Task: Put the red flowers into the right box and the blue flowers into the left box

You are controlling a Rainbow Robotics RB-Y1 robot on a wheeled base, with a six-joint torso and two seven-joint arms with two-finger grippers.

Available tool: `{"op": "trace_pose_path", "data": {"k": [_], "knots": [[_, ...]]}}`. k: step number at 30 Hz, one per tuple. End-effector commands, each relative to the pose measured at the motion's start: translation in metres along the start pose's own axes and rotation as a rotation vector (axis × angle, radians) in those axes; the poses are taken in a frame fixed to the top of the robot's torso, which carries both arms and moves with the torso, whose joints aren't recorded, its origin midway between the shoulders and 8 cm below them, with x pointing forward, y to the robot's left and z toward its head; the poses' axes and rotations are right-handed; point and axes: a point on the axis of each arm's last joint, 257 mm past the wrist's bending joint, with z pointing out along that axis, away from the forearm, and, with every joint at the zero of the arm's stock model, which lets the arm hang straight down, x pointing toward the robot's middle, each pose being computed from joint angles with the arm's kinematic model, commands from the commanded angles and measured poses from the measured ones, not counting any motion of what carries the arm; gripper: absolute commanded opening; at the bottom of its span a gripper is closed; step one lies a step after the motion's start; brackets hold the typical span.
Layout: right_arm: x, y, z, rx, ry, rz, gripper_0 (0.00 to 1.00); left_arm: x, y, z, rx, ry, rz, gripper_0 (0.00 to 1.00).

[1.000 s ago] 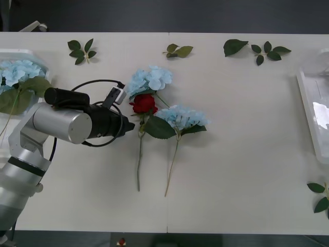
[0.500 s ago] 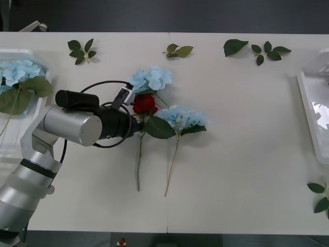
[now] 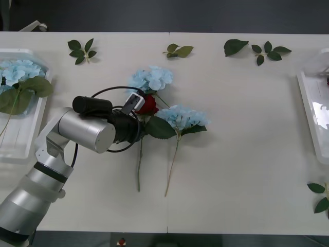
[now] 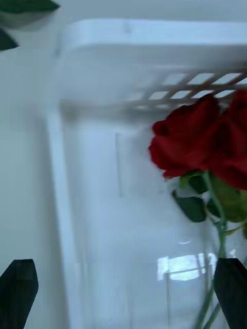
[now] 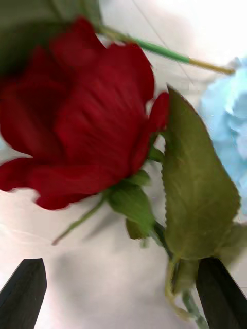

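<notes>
The left gripper [image 5: 121,293] hangs low over the middle of the table [image 3: 247,170], its black fingers [image 5: 23,290] spread wide and holding nothing; in the left wrist view a red rose [image 5: 87,113] sits between and just beyond the fingertips, with one of its green leaves [image 5: 198,190] near one finger. In the front view that rose [image 3: 149,104] is partly covered by the left wrist and lies between two blue hydrangeas: one [image 3: 150,78] at about 12 o'clock from it, touching it, and another [image 3: 181,116] at about 4 o'clock, just beside it. The thin stems of the rose and the 4 o'clock hydrangea run toward 6 o'clock across the table. The left box [image 3: 20,146] sits at the table's 9 o'clock edge with a blue hydrangea [image 3: 18,72] and its leaves inside. The right box [image 3: 314,110] sits at the 3 o'clock edge. The right gripper [image 4: 123,293] hovers over this box with its fingers wide apart and nothing between them, and red roses [image 4: 198,139] lie inside the tray near its perforated end wall. Loose leaf sprigs [image 3: 81,51] lie along the 12 o'clock edge.
</notes>
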Motion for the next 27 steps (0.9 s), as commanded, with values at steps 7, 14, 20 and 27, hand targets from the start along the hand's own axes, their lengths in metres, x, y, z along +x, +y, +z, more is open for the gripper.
{"op": "trace_pose_path", "data": {"k": [7, 14, 20, 27], "knots": [[0.035, 0.083, -0.047, -0.133, 0.016, 0.069, 1.0, 0.016, -0.012, 0.022, 0.011, -0.006, -0.072, 0.76], [0.081, 0.163, -0.069, -0.247, 0.035, 0.05, 1.0, 0.016, -0.016, 0.023, 0.02, -0.008, -0.075, 0.0], [0.111, 0.226, -0.091, -0.342, 0.082, 0.09, 1.0, 0.017, -0.01, 0.018, 0.026, -0.014, -0.092, 0.0], [0.137, 0.284, -0.099, -0.455, 0.14, 0.083, 1.0, 0.01, 0.007, -0.026, 0.074, -0.068, -0.112, 0.0]]}}
